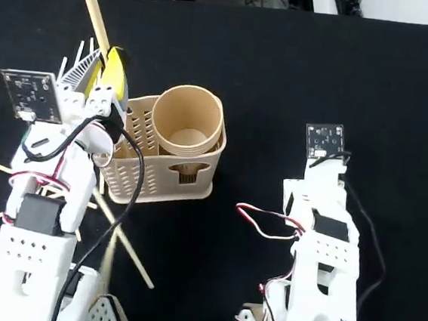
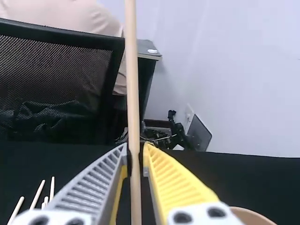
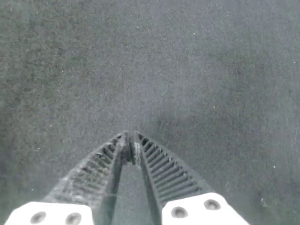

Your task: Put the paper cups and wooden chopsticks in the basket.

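The left gripper [image 1: 104,65] is raised above the table [image 1: 284,61] at the far left, just beyond the far-left corner of the basket [image 1: 163,180]. Its grey and yellow fingers are clenched on one wooden chopstick [image 1: 94,6]. In the left wrist view the left gripper [image 2: 135,153] shows the chopstick [image 2: 131,70] pinched between the fingertips and running on past them out of the frame. In the high view the chopstick slants up and to the far left from the fingers, and its free end leaves the frame at the far edge. The basket is beige and perforated, stands on the left half of the table, and is just right of the left arm. A nested stack of paper cups [image 1: 188,120] stands upright in the right part of the basket, mouth up. Loose chopsticks [image 1: 128,249] lie on the table on the near side of the basket, partly under the left arm; two further ends project to the left of that arm. More sticks [image 2: 38,194] stand up on end just beyond the left gripper. The right arm [image 1: 321,224] is on the right half of the table, well apart from the basket. The right gripper [image 3: 130,149] is clenched with its fingertips meeting and nothing between them, above bare black table surface [image 3: 150,56].
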`<state>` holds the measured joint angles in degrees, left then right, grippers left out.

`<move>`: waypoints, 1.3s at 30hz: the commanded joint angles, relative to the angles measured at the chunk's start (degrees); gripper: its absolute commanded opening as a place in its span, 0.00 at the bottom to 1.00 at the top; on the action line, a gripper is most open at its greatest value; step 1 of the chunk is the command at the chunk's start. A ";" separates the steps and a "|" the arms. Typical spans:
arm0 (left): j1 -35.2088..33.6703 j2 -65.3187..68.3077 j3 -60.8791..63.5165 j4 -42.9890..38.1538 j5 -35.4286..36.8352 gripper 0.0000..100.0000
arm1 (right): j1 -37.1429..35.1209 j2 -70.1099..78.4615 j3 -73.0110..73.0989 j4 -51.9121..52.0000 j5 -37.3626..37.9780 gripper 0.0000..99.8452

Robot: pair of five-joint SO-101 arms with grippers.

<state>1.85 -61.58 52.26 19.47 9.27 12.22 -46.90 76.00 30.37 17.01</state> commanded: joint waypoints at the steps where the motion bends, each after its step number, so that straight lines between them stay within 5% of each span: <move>1: 0.04 -0.70 0.48 -2.99 -0.35 0.03 | -0.62 -1.27 -0.22 -1.05 -0.26 0.01; 8: 0.04 -0.70 2.51 -2.64 -0.88 0.04 | -0.62 -1.27 -0.22 -1.05 -0.26 0.01; 14: -0.92 -0.70 2.33 5.10 1.49 0.29 | -0.62 -1.27 -0.22 -1.05 -0.26 0.01; 22: -8.40 -0.70 -7.43 18.90 2.55 0.28 | -0.62 -1.27 -0.22 -1.05 -0.26 0.01; 32: -25.54 0.09 -19.38 55.56 5.27 0.28 | -0.62 -1.27 -0.22 -1.05 -0.26 0.01; 39: -35.47 2.29 -8.13 53.10 4.92 0.29 | -0.62 -1.27 -0.22 -1.05 -0.18 0.01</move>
<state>-30.59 -61.49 39.08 75.03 14.02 12.31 -46.90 76.00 30.37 17.01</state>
